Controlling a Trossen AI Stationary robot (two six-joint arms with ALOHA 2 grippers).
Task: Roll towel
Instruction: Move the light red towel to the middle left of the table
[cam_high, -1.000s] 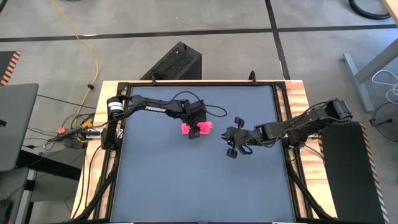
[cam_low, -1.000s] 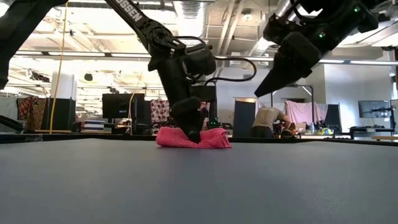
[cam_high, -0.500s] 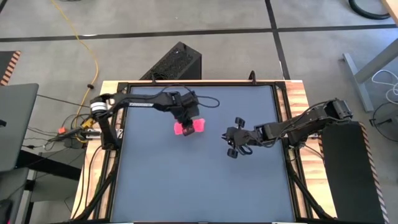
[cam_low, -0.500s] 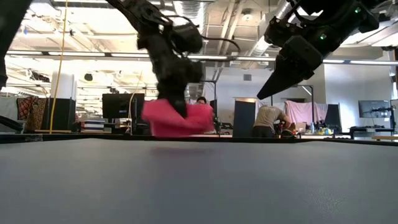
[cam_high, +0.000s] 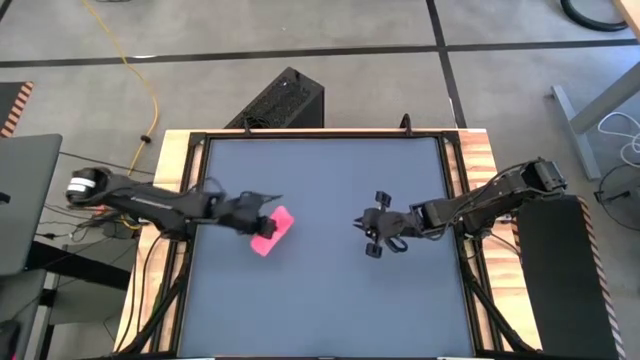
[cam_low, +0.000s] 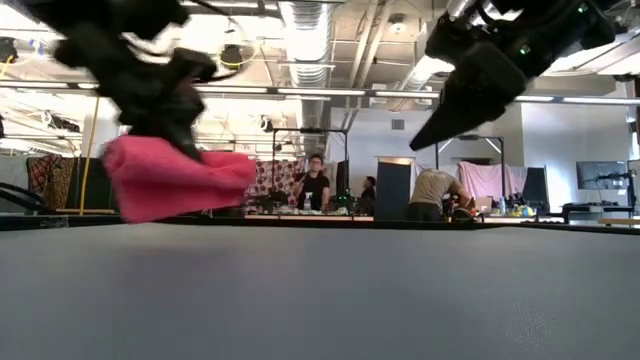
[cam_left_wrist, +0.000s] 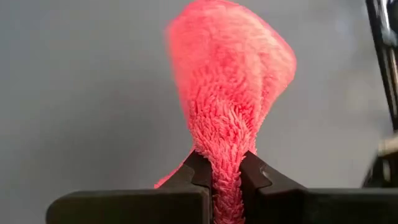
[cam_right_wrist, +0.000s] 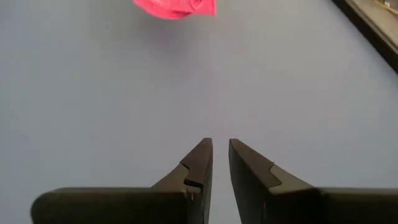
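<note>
While the left arm reaches in from the table's left edge, raised above the dark tabletop (cam_high: 320, 290) and angled down, the left gripper (cam_high: 252, 220) sits over the left-centre of the surface with its fingers (cam_left_wrist: 198, 173) closed tight on the towel (cam_high: 268, 230). The wrist view shows the pinkish-red cloth pinched around its middle between the two pads, the rest flaring outward beyond them. From table height, the towel (cam_low: 170, 180) hangs as a crumpled bundle under the gripper, clear of the tabletop. To the right, well apart from the towel, the right arm extends in from the table's right edge, elbow raised and forearm angled toward the centre. The right gripper (cam_high: 372, 232) hovers above the table right of centre, its fingers (cam_right_wrist: 196, 163) nearly together with only a narrow gap, holding nothing.
</note>
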